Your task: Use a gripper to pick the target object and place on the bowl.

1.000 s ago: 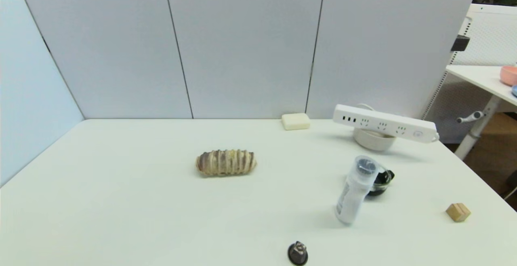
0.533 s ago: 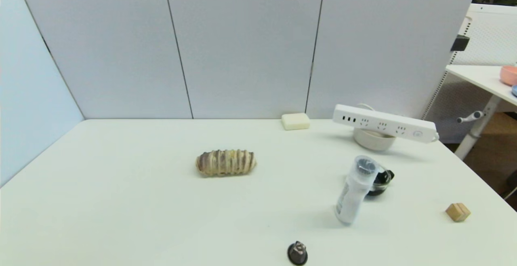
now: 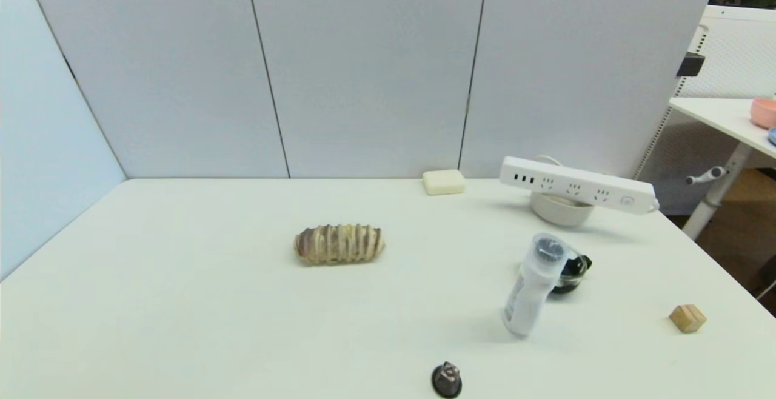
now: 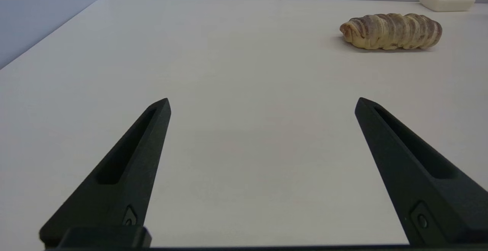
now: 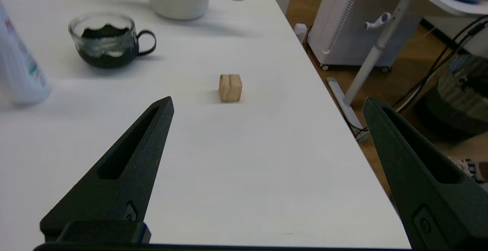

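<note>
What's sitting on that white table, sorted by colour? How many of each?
White or cream: 4, the power strip, the bowl under it, the soap bar, the bottle
Brown or tan: 2, the bread roll, the wooden block
Black: 2, the glass cup, the small clip
Total: 8

Nothing differs across the head views: the power strip [image 3: 578, 185] lies across the bowl [image 3: 561, 209] exactly as before, everything else likewise.

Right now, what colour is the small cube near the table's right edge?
Light tan, like bare wood: the cube shows best in the right wrist view, also visible in the head view.
</note>
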